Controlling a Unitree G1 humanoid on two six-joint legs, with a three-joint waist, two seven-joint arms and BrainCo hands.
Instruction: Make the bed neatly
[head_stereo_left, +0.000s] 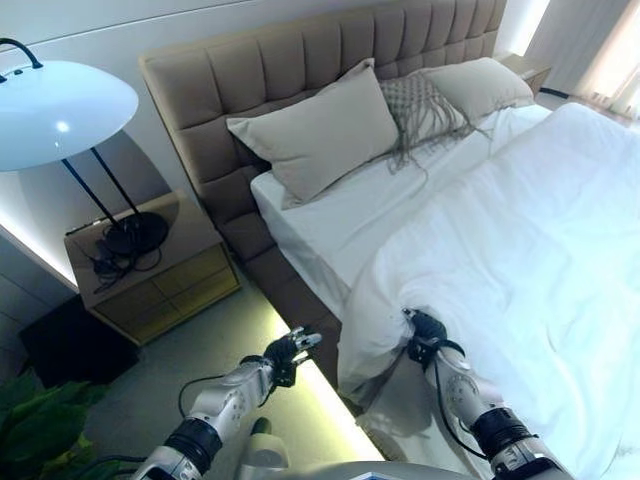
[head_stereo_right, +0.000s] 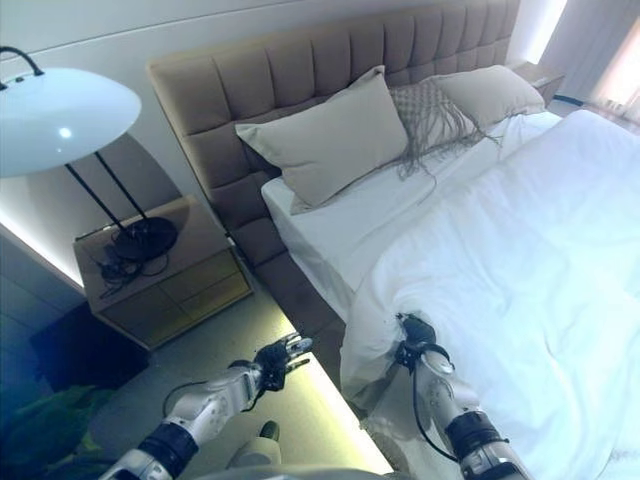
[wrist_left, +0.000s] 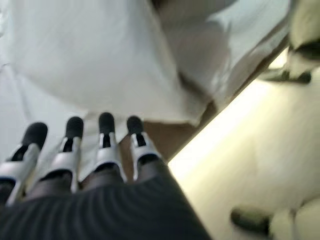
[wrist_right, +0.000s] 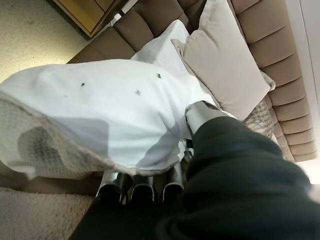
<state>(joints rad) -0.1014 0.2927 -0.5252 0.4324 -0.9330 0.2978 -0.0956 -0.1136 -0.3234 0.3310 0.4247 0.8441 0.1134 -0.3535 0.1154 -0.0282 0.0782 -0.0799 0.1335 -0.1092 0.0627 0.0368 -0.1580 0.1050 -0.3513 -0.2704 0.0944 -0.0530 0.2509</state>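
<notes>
One lamp (head_stereo_left: 60, 110) stands on one nightstand (head_stereo_left: 160, 270) at the far left, beside the headboard (head_stereo_left: 330, 60). Three pillows lean there: a large plain pillow (head_stereo_left: 320, 130), a fringed one (head_stereo_left: 420, 105) in the middle, another plain one (head_stereo_left: 480, 85) to the right. One white duvet (head_stereo_left: 520, 230) covers the bed's right and near part, bunched at its near left corner, leaving the sheet (head_stereo_left: 330, 215) bare below the pillows. Left hand (head_stereo_left: 290, 352) hangs over the floor just left of the bed, fingers (wrist_left: 107, 145) straight, holding nothing. Right hand (head_stereo_left: 425, 335) is raised at the bunched corner, its fingers (wrist_right: 145, 187) tucked under the duvet, thumb over the cloth, pinching it.
</notes>
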